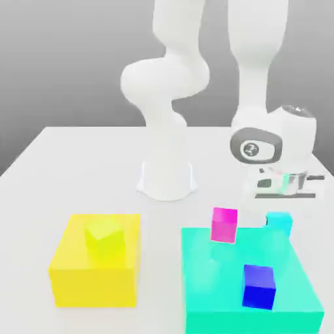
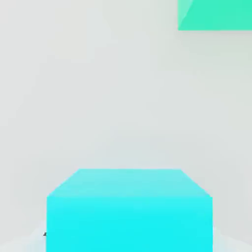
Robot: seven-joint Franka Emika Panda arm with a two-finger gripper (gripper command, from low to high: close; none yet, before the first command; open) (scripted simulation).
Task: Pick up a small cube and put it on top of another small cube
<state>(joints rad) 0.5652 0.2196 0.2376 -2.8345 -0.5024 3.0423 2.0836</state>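
We are at the grasping stage of the task: the jaws are closed on the cyan cube (image 2: pixel 129 224), which sits between them in the hand view, with a pale fingertip edge along each side of it. In the exterior view the cube is under the arm's (image 1: pixel 253 81) wrist, by the far edge of the green block (image 1: pixel 212 287), toward the exterior view's right. We cannot tell whether it has left the desk (image 1: pixel 85 169), since its underside gives us no clear gap to judge by. So the reach and the closing look done, and the carrying and the stacking remain: the cube is on top of no other small cube. Three others could serve as the base, and nothing here tells us which is meant: the pink cube (image 1: pixel 224 225) at the block's far side, the blue cube (image 1: pixel 259 287) nearer its front edge, and the yellow cube (image 1: pixel 104 241) on the yellow block (image 1: pixel 94 286). All three have bare tops. We judge the task to be somewhat short of halfway. Next we would want a straight lift, high enough to pass the block and the cubes near it, then a centred, level lowering before the jaws let go.
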